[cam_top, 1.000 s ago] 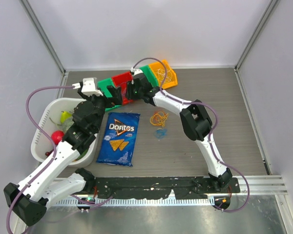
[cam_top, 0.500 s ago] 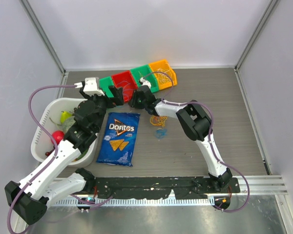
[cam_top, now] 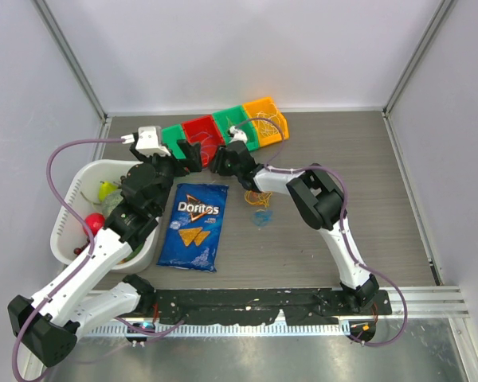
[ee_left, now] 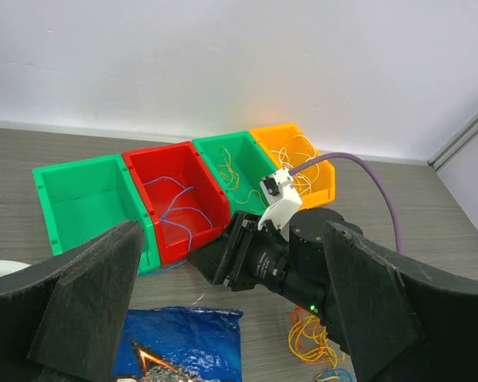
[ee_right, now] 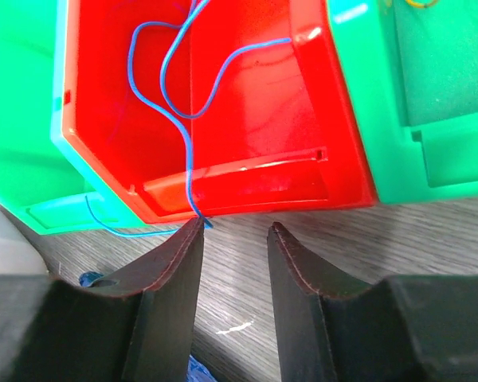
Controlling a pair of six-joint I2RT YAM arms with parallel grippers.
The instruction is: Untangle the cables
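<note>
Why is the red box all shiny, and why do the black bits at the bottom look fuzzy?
Right wrist view: light bounces off the glossy red bin, leaving white glints on its rim; the right fingers sit close to the lens, so they blur. Left wrist view: left fingers equally dark and soft, bins behind sharp. Top view: even light, faint shadows.

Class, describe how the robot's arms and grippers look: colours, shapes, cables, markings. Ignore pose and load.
Both the left arm and right arm have white links joined by chunky black joints, each trailed by a thick purple hose. A white camera box sits on each wrist. The left gripper has broad matte-black wedge fingers; those of the right gripper are dark with curved brownish edges.
</note>
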